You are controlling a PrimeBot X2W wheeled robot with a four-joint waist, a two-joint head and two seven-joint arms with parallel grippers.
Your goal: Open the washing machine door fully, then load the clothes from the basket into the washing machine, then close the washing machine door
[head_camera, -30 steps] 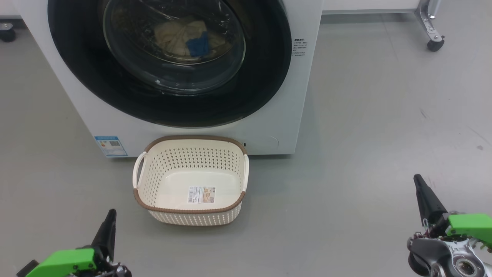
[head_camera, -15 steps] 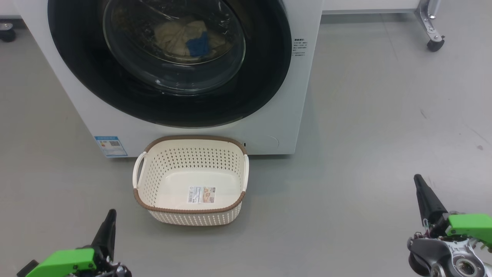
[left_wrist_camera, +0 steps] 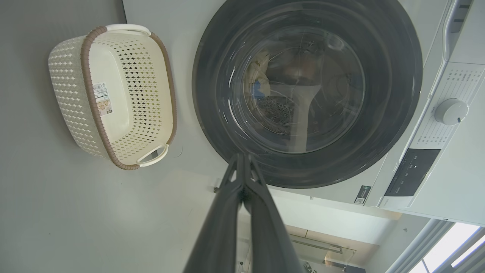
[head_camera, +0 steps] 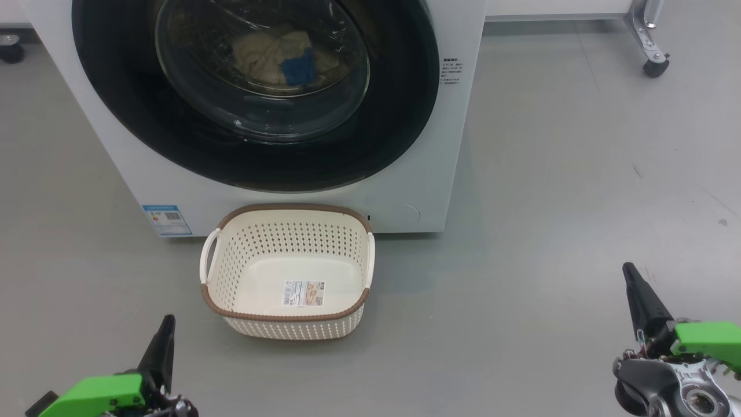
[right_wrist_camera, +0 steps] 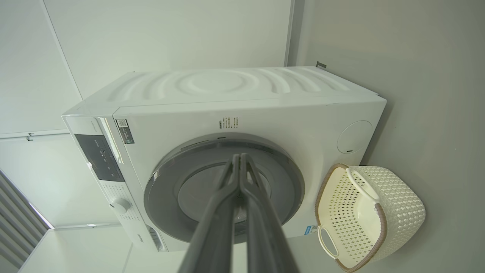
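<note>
Washing machine door (head_camera: 260, 156), glossy black ring around bulging glass, stays shut over cream clothes (head_camera: 266, 55), well ahead of left gripper (head_camera: 168, 324) and right gripper (head_camera: 631, 275), fingers pinched together, empty; nothing moved, task looks finished.

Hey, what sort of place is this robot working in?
Probably a laundry corner in a lab or test room: a white front-loading washing machine, an empty laundry basket before it on a plain grey floor, and a castor-wheeled metal leg nearby.

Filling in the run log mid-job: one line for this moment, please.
door: closed | clothes: in drum | basket: empty, on floor | left gripper: shut, empty | right gripper: shut, empty
</note>
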